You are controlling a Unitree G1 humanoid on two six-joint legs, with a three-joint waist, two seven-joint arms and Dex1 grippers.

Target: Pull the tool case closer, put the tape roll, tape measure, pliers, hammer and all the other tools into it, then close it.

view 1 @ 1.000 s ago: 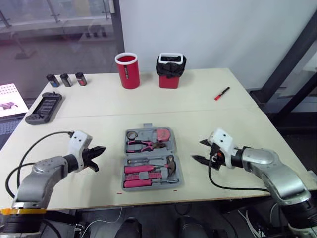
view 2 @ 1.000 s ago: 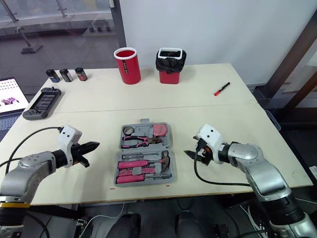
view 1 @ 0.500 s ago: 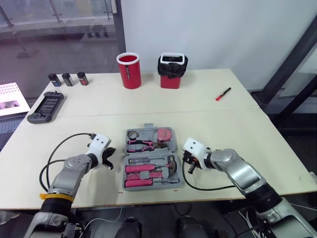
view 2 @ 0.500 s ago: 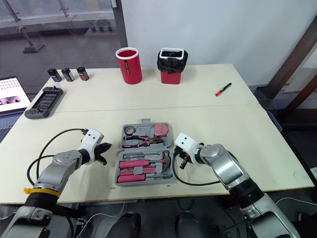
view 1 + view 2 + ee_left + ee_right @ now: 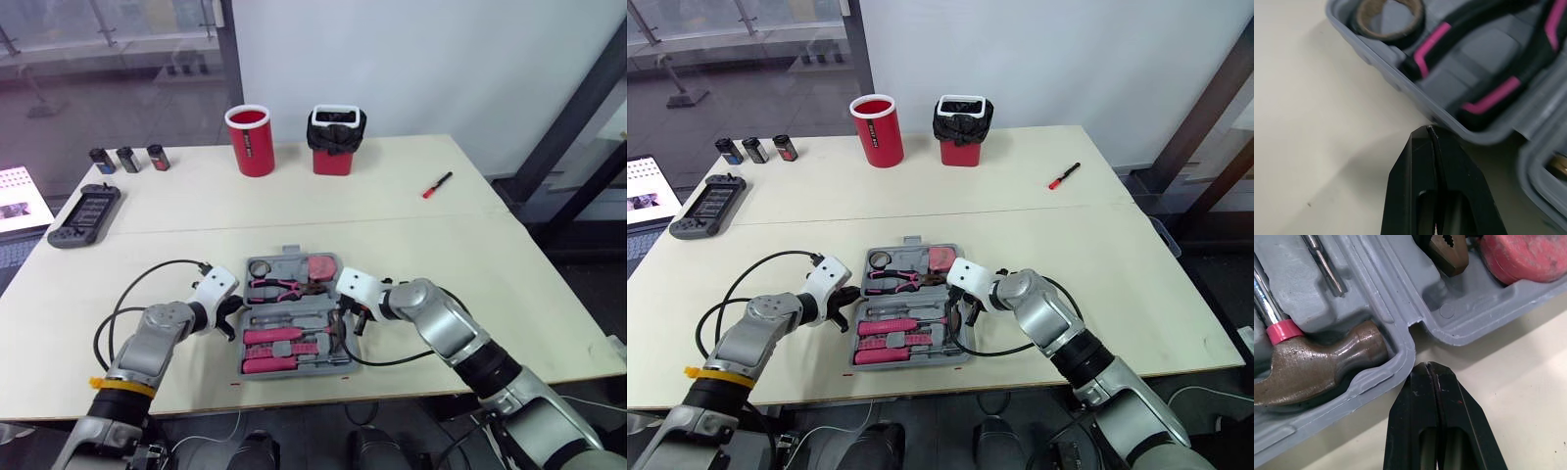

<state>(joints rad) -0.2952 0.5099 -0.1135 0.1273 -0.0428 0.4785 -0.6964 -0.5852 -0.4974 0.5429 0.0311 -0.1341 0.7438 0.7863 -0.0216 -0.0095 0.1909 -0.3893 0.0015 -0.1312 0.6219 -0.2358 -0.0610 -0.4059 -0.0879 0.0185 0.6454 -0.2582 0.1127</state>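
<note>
Beige table [image 5: 441,255] with open, filled tool case [image 5: 290,304]

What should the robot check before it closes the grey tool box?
Grey plastic tool case open and flat: ok.
Brown tape roll and pink-handled pliers seated in the far half: ok.
Pink-handled steel hammer seated in the near half: ok.
Left claw shut, tip at the case's left edge: ok.
Right claw shut, tip at its right edge: ok.
Red-and-black pen far back belongs inside: cannot tell.

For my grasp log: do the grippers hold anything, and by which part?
Nothing is held. The left gripper and the right gripper are both shut empty, tips beside the tool case.
</note>
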